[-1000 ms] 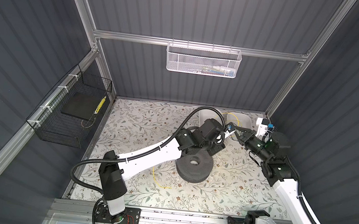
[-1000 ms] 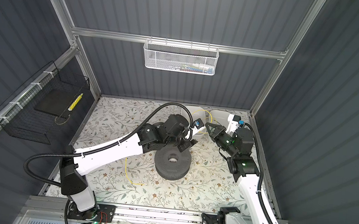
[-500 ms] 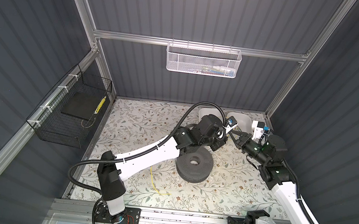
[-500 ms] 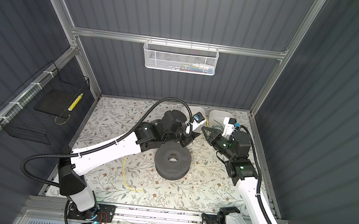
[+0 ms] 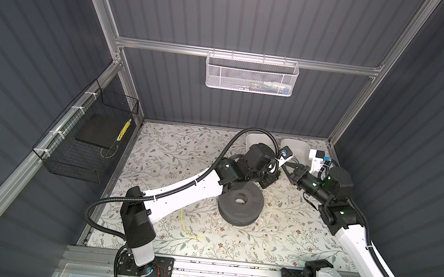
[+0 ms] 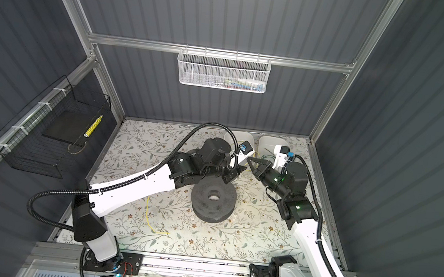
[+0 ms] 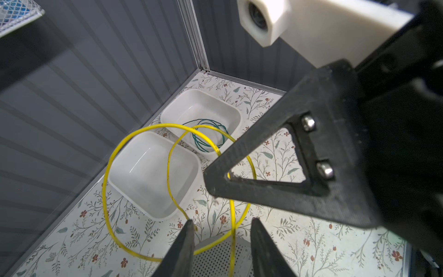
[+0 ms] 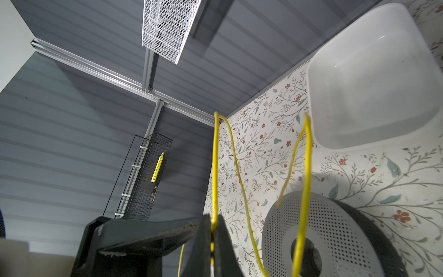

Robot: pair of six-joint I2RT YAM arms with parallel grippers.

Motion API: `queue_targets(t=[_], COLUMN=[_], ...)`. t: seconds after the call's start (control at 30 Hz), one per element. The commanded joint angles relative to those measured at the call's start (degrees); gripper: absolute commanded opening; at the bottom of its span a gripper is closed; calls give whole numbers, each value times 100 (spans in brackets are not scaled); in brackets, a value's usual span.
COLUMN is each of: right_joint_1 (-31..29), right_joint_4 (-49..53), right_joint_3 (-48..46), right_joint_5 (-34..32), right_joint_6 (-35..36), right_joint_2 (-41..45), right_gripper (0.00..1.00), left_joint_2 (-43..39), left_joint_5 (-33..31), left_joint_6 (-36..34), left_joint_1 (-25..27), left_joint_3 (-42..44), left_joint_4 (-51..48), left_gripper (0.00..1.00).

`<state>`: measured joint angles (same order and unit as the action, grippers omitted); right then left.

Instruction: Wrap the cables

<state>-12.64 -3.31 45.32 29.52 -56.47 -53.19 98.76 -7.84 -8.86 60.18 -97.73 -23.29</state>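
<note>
Two springy loops of the yellow cable stand in the air near the back of the worktop. They are just in front of the white tubs, one of which holds a green coil. The right jaws are pressed together on one strand, pinching it where the loops rise. The left jaws stand part spread, close to the right ones. A yellow strand runs down between them, touched by neither side, and a second strand passes just beside one of them. A loose tail, seemingly of the same cable, lies flat on the worktop in front of the grey perforated spool, well apart from the loops. How it joins them is hidden under the left arm.

The step in hand looks like gathering the cable into a coil, with a fair length left to take in. The next move likely calls for the left jaws to clamp squarely on the strands so the thin wire cannot spring out. The right jaws could then let go and reach farther along.
</note>
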Motion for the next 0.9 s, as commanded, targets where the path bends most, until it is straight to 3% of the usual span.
queue_targets(t=[0.0,0.17,0.63,0.87], right_joint_1=[-54,-98,-185,-203], right_joint_4=[-150,-187,-267,-272], right_joint_3=[-13,-30,-38,-2], right_joint_5=[-15,-16,19,1], right_joint_6=[31,4,-82,-110], right_joint_2=[63,46,-9,1], right_gripper=[0,0,0,3], left_joint_2=[46,121,47,-91], left_joint_5=[7,-12,3,19], left_joint_6=[-74,-100,-168,-195], left_joint_1=[-33,-33,-33,-33], left_joint_3=[58,44,196,401], left_joint_4=[-33,-31,17,145], left_gripper=[38,33,0,0])
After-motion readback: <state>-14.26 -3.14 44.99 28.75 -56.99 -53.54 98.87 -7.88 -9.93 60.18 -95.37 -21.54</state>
